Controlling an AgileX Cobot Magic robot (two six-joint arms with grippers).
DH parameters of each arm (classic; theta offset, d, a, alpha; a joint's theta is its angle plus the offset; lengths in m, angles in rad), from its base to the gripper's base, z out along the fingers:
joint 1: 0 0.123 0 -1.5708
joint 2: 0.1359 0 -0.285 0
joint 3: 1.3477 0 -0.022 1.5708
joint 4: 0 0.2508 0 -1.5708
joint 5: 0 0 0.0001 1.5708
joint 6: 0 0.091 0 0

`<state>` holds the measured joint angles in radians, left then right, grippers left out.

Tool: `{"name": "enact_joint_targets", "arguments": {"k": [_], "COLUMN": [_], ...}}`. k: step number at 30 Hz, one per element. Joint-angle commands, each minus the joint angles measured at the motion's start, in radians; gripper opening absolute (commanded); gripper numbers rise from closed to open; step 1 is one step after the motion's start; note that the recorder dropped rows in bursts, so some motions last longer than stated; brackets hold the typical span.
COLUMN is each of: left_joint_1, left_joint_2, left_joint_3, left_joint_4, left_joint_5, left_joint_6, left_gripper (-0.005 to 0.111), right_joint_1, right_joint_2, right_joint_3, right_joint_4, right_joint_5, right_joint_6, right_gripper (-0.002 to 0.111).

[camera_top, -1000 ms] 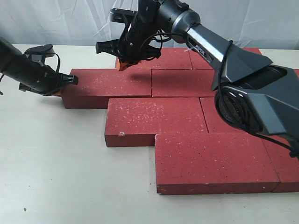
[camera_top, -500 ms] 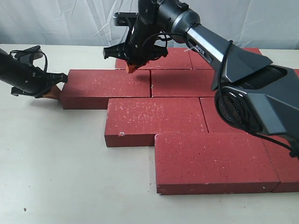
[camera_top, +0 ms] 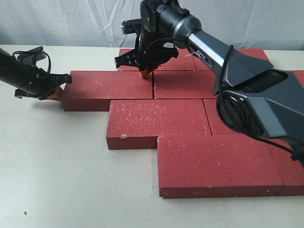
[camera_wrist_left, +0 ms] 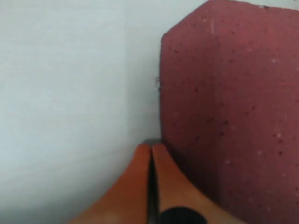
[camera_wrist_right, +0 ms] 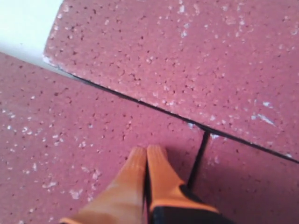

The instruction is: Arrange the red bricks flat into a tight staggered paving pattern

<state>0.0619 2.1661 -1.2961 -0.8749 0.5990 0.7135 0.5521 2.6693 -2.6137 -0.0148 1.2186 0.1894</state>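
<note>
My left tool is closed on nothing, its orange fingertips pressed together, and it lies low over the table with the tip against the foot of the end brick, at the near corner of its short left face. My right tool is closed and empty too. It points down, and its tip rests on the top of that same end brick, near the far right corner and just beside the thin dark seam to the next brick. In the right wrist view that seam meets the longer seam along the back row close to my tip. The bricks all lie flat on the table in four rows, edge to edge, with the joints of each row offset from those of the row behind. The end brick is the leftmost of the second row from the back and sticks out further left than any other. My right arm reaches across from the right and hides part of the bricks there. A white sheet hangs behind the table
</note>
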Motion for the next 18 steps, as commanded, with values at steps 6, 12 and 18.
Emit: {"name": "enact_joint_targets", "arguments": {"k": [6, 12, 18], "left_joint_1": [-0.029, 0.017, 0.057], "left_joint_2": [0.033, 0.033, -0.020], "left_joint_3": [0.020, 0.020, 0.020], "left_joint_4": [0.052, 0.060, 0.119], "left_joint_5": [0.004, 0.014, 0.038], "left_joint_6": [0.001, -0.004, -0.119], "left_gripper": [0.000, 0.000, 0.000], "right_joint_1": [-0.006, -0.006, -0.006], "right_joint_2": [-0.028, -0.054, -0.086], "right_joint_3": [-0.004, -0.004, -0.004], "right_joint_4": [-0.010, 0.031, 0.160], "right_joint_5": [0.002, 0.002, 0.002], "right_joint_6": [0.024, 0.027, 0.013], "right_gripper": [-0.001, -0.001, -0.001]}}
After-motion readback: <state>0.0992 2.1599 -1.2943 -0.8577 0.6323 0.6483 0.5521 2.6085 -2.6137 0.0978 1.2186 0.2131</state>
